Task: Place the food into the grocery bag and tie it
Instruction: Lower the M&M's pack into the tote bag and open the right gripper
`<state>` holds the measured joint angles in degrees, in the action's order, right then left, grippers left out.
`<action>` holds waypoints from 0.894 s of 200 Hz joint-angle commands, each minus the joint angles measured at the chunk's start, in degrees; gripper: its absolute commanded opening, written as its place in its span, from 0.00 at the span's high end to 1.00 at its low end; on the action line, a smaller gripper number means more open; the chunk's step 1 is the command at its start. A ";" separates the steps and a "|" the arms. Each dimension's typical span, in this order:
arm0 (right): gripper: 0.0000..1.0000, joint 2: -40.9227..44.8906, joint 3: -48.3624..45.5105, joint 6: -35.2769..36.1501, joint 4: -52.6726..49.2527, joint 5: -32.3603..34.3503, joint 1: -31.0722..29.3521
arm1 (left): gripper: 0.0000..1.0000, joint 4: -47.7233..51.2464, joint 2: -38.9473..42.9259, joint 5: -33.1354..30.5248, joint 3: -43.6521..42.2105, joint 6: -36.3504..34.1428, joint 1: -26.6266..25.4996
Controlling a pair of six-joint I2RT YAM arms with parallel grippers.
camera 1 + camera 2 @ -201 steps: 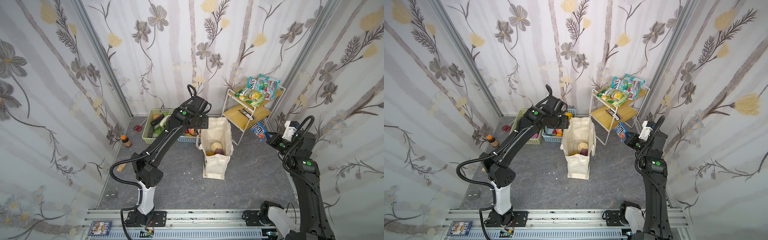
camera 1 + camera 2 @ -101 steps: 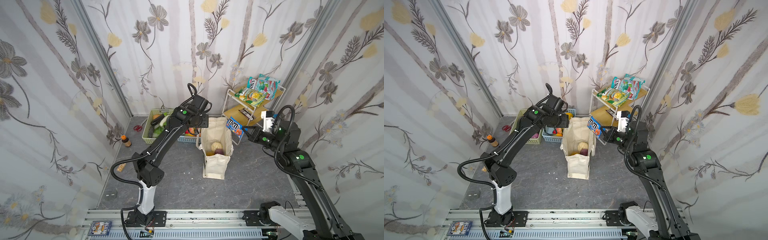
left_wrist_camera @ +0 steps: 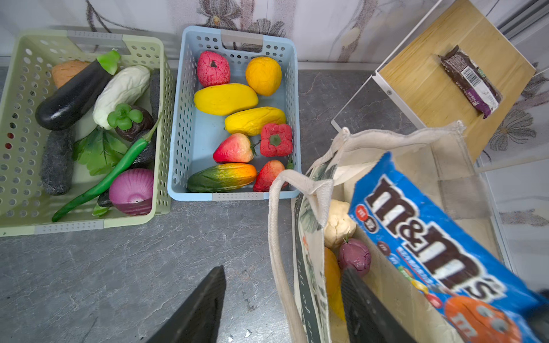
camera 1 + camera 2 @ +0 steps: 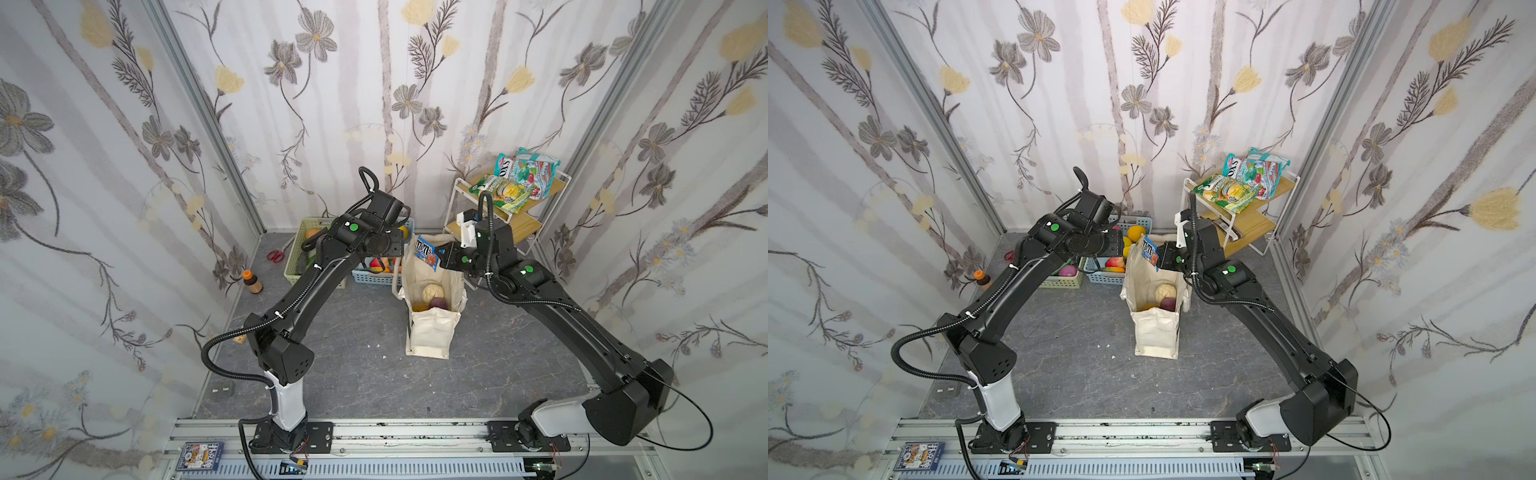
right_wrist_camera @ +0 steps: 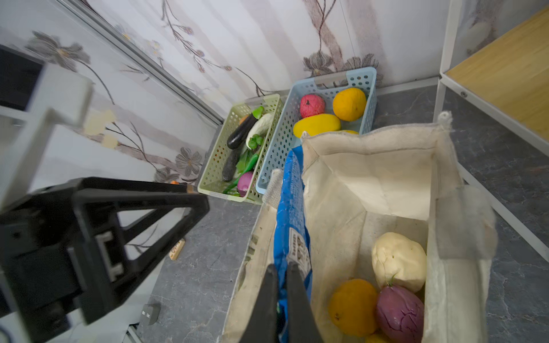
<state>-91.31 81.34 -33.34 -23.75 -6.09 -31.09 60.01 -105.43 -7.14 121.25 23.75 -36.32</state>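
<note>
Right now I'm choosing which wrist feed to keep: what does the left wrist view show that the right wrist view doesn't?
Left wrist only: the snack bar on the wooden shelf, the red pepper, the M&M's packet face-on. Right wrist only: the right tool shut on that packet's edge. Both: the canvas tote holding cream, purple and orange food; green basket, blue basket.

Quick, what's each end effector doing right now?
Left end effector: open, hovering beside the bag.
Right end effector: shut on the blue packet.

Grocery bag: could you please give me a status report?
Right end effector shut on blue candy packet at bag mouth. Left end effector open beside bag rim. Nothing blocking.
</note>
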 commanded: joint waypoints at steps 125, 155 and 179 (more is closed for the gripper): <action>1.00 -20.07 3.58 4.04 -2.67 3.21 -0.54 | 0.35 -4.97 7.24 -2.80 -10.60 0.23 3.02; 0.82 -20.02 1.62 4.34 -3.23 3.54 -0.36 | 0.35 -5.86 7.96 -2.97 -12.93 0.13 4.61; 0.74 -19.39 -0.11 4.75 -3.07 2.74 0.39 | 0.35 -6.39 7.82 -2.96 -14.41 0.16 5.77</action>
<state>-111.31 82.37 -29.32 -27.86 -3.68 -31.33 55.27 -97.86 -9.02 107.90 23.83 -31.35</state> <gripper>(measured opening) 0.230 0.650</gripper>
